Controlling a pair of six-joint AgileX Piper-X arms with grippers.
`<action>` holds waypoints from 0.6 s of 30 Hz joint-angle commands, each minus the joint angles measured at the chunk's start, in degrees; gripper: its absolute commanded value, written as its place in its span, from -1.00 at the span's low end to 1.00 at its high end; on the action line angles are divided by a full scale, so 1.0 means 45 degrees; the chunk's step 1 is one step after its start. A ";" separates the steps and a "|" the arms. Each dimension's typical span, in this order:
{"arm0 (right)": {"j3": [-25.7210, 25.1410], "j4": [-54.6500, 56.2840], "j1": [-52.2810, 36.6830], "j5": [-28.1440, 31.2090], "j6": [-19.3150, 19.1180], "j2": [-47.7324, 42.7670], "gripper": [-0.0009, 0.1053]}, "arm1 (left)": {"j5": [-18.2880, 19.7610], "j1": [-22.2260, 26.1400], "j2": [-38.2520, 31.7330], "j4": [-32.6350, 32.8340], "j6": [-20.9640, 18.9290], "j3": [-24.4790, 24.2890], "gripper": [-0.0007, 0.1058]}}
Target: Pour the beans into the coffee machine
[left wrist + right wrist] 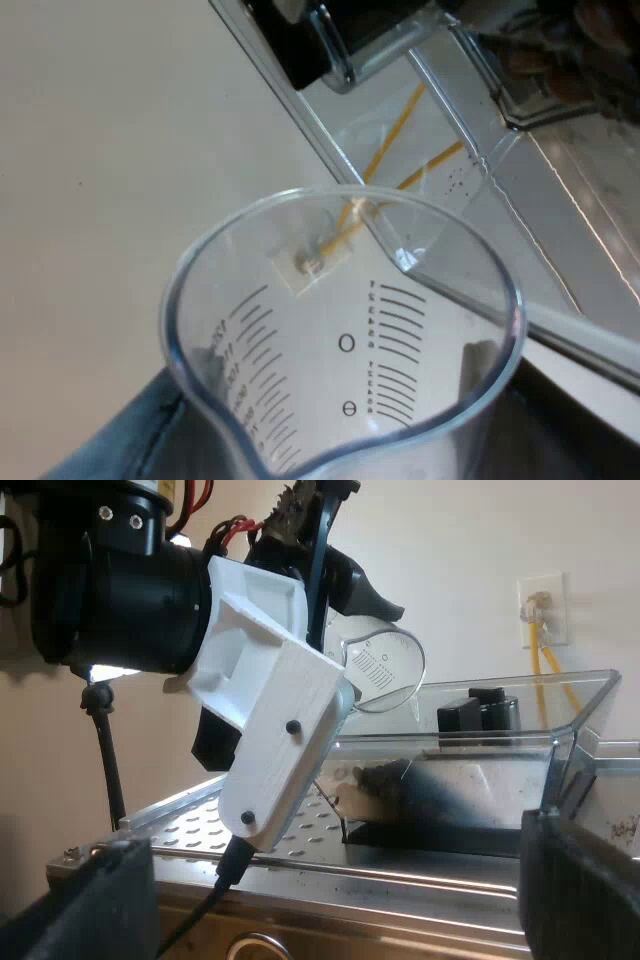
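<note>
The measuring glass [345, 340] is tipped mouth-down toward the bean hopper [440, 200]. Looking through its clear wall past the printed scale marks, I see no beans inside. From the right wrist view the measuring glass [385, 665] hangs in the air just above the hopper's [500, 720] near rim, and a dark heap of beans [400, 780] lies on the hopper floor below it. The left tool [345, 605] grips the glass, its dark fingers showing through the glass wall on either side in the left wrist view. The hopper stands on the espresso machine's perforated metal top [200, 830]. The right tool [330, 890] sits low at the machine's front edge, fingers spread wide and holding nothing. My judgement is that the pour is done or nearly so. What seems left is to bring the glass upright, draw it clear of the hopper and put it down.
</note>
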 commanded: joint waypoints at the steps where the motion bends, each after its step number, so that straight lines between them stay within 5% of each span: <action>1: -0.0054 -0.0086 0.0019 0.0008 -0.0043 -0.0030 0.48 | -0.0024 -0.0025 -0.0014 -0.0229 -0.0030 -0.0102 -0.46; 18: -0.0054 -0.0086 0.0019 0.0008 -0.0043 -0.0030 0.48 | -0.1167 -0.0025 -0.0414 -0.0004 -0.4014 -0.0102 -0.62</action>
